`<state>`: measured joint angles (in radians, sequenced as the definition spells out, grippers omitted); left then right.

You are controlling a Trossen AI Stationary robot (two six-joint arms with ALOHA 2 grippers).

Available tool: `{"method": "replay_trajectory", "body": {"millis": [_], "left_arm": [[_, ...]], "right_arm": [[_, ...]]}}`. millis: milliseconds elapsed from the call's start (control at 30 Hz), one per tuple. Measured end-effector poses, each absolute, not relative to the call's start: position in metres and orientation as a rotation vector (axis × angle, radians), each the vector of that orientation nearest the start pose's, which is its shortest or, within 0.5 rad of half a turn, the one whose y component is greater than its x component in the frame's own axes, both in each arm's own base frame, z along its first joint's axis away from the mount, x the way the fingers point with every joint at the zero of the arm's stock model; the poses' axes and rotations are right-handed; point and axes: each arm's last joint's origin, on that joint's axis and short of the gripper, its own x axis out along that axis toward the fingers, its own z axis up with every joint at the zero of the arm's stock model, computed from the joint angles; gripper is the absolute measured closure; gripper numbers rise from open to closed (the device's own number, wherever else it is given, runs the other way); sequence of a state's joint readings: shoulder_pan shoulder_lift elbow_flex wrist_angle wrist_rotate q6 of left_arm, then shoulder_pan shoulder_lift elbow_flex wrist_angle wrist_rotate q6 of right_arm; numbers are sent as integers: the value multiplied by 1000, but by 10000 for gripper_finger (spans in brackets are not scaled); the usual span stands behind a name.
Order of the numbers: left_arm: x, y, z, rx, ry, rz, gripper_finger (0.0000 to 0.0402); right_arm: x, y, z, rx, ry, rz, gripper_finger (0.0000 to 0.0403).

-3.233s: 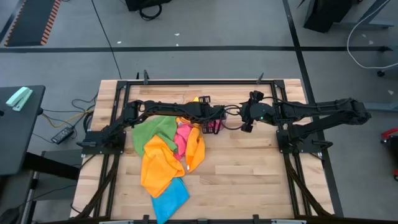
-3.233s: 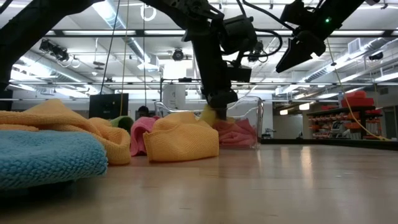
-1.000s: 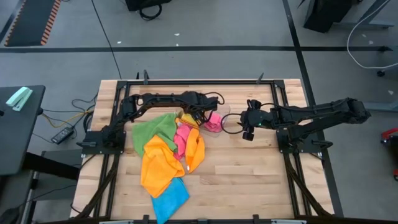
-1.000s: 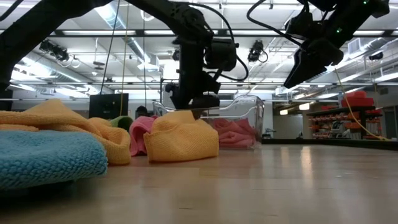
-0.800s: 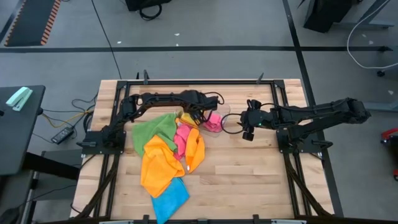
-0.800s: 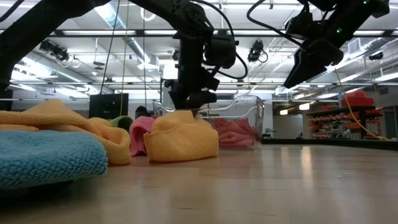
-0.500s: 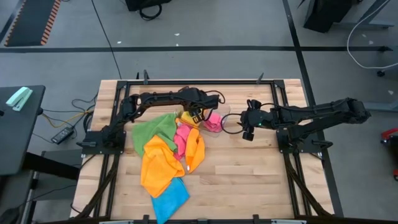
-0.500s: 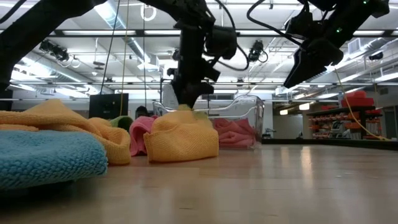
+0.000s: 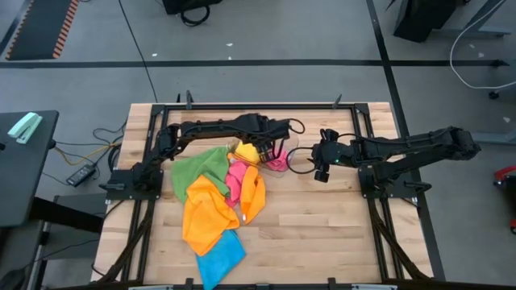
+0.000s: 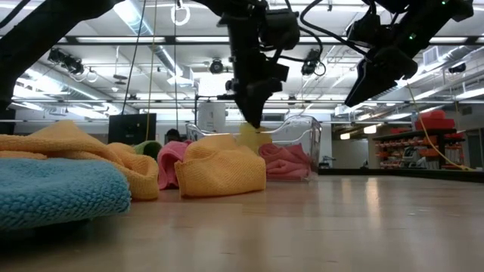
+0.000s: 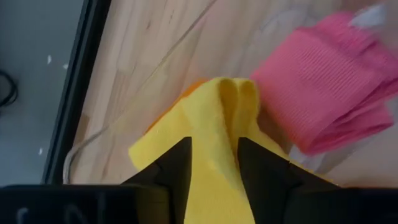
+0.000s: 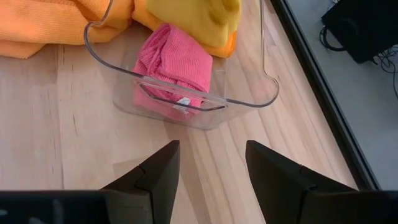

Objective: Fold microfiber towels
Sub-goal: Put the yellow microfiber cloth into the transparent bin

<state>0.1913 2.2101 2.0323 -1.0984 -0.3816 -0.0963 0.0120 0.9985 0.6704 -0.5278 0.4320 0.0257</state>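
Observation:
A yellow towel point(image 11: 217, 118) sits bunched at the clear plastic tray's point(image 12: 249, 102) left end, and my left gripper point(image 11: 214, 165) is part open around it from above. It also shows in the low view, where the yellow towel point(image 10: 253, 137) peeks out under the left gripper point(image 10: 252, 121). A folded pink towel point(image 12: 175, 65) lies inside the tray. A heap of green point(image 9: 197, 165), orange point(image 9: 206, 213), pink point(image 9: 236, 177) and blue point(image 9: 219, 258) towels lies on the table left of centre. My right gripper point(image 12: 208, 174) hovers open to the right of the tray. My left gripper holds its two fingers apart over a bunched fold of the yellow towel point(image 11: 216, 143), several layers thick. The fingers slant down from above. The fold sticks out past the fingertips, and the towel's lower part point(image 12: 199, 18) still rests on an orange towel at the tray's edge.
The tray stands near the table's far middle, between the two grippers. The towel heap covers the left-centre down to the near edge. Bare wood point(image 9: 322, 225) lies to the right and near side. Black frame rails point(image 9: 371, 201) run along the table's sides.
My left gripper has opened partway around the yellow towel, risen and shifted a little toward the tray, rolling as it went. The yellow towel lies bunched at the tray's left end. My right gripper has moved down and a little sideways.

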Motion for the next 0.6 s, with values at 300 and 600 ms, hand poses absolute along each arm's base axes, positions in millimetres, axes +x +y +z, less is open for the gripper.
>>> {"method": "replay_trajectory", "body": {"millis": [300, 600], "left_arm": [[436, 102, 213, 24, 1364, 555, 301], [417, 115, 189, 15, 1513, 573, 332]], "right_arm": [[190, -10, 232, -183, 837, -397, 210], [204, -9, 244, -267, 684, -315, 210]]}}
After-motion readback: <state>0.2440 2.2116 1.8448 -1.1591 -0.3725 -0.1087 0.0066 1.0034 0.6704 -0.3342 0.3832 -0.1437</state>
